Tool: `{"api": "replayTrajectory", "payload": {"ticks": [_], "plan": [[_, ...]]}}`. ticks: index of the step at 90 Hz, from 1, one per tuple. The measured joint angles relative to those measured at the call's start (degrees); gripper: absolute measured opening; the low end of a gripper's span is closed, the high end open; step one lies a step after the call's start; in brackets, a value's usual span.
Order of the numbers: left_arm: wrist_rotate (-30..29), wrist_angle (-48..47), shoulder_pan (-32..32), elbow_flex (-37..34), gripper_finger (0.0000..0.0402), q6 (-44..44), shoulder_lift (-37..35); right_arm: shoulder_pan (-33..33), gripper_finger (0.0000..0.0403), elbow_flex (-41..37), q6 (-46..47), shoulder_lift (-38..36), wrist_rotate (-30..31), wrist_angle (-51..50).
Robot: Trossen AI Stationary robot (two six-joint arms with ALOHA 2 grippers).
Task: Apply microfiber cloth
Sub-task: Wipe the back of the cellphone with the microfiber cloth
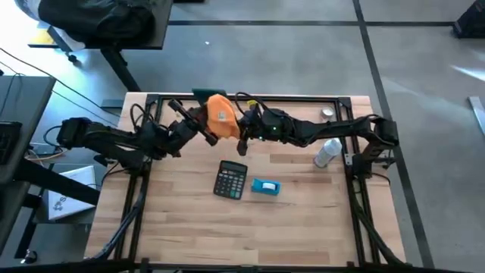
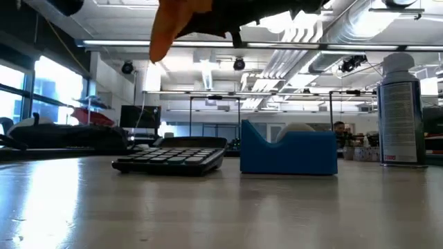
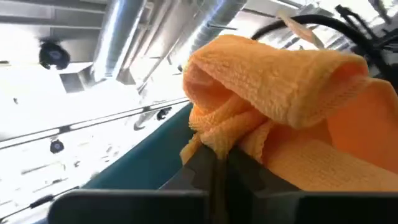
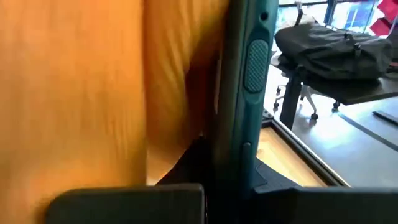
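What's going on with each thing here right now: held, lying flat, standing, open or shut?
Cloth: held up off the table, bunched, in the left gripper, jaws shut on it.
Teal slab: held on edge in the right gripper, jaws shut on it, against the cloth.
Calculator: lying flat on the table, untouched.
Blue box: resting beside the calculator.
Spray can: standing upright, capped.

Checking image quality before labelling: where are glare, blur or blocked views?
High view: sharp, even light. Low view: bright ceiling lights and windows, near tabletop soft. Left wrist view: bright backlight behind the bright orange microfiber cloth. Right wrist view: cloth fills half, blurred, beside the teal slab.
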Motion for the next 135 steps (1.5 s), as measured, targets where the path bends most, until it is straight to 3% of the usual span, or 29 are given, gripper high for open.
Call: {"api": "replayTrajectory", "payload": {"ticks": [16,24,40,57,66,91,119,135], "plan": [[5.53,-7.63,0.73,-0.08,0.0,-12.63,3.13,-0.56,0.0,0.0,0.84,0.02,-0.01,1.3],[4.76,-7.42,0.67,-0.11,0.0,-13.98,5.62,-0.88,0.0,0.0,1.55,0.02,-0.11,1.25],[-3.47,-7.04,0.08,-0.09,0.0,-9.41,7.41,-1.07,0.0,-0.04,2.19,0.1,0.6,0.76],[-10.7,-5.45,0.45,-0.17,0.0,-0.02,1.96,-1.07,0.0,0.0,2.58,0.04,0.64,0.86],[-10.95,-3.15,1.72,-0.17,0.0,5.68,-1.69,-1.01,0.0,0.0,2.63,0.04,0.25,0.8],[0.07,-4.06,6.47,3.11,0.0,5.16,-5.91,-0.83,0.0,0.0,2.32,-0.01,-0.51,0.88],[13.23,-14.0,11.32,12.05,0.0,-4.32,1.24,-0.9,0.0,0.0,2.93,-0.02,-0.43,1.17],[14.97,-21.59,9.43,12.42,0.0,-6.86,3.8,-1.55,0.0,0.0,2.4,-0.01,-0.48,0.74]]}}
